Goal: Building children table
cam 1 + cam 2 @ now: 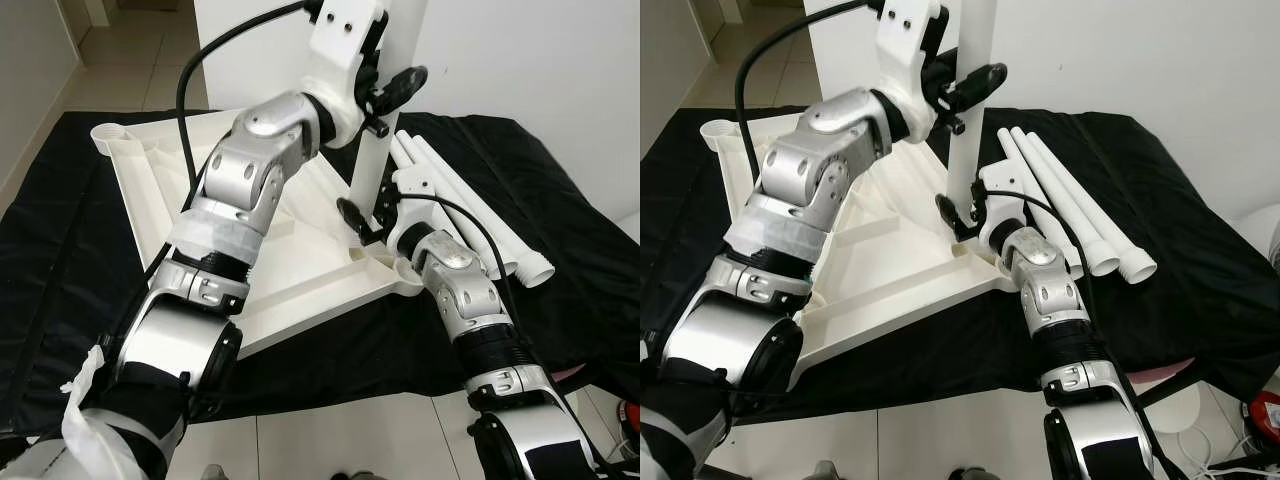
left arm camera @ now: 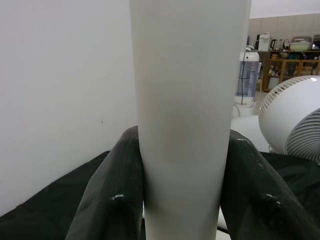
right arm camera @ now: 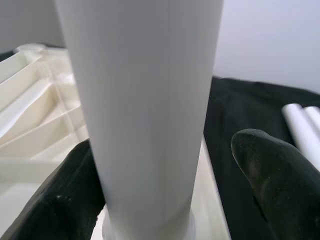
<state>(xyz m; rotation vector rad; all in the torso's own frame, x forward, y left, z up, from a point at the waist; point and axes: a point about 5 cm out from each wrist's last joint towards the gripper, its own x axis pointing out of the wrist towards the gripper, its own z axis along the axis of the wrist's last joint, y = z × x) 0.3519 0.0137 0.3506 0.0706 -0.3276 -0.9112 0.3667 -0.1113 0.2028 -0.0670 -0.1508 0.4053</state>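
A white table top (image 1: 290, 255) lies upside down on a black cloth (image 1: 60, 250). One white leg (image 1: 376, 150) is held upright above the table top. My left gripper (image 1: 388, 95) is shut on the leg high up; in the left wrist view both black fingers (image 2: 110, 200) press against the leg (image 2: 185, 125). My right gripper (image 1: 368, 225) sits low by the leg's base, open around it. One right finger (image 3: 272, 180) stands apart from the leg (image 3: 145, 115). Three spare white legs (image 1: 1070, 200) lie on the cloth to the right.
A white wall (image 1: 1140, 60) rises right behind the cloth. Tiled floor (image 1: 330, 440) runs along the near edge and at the far left. A white fan (image 2: 292, 120) and shelves stand beyond. A red item (image 1: 1265, 415) and cables lie at the bottom right.
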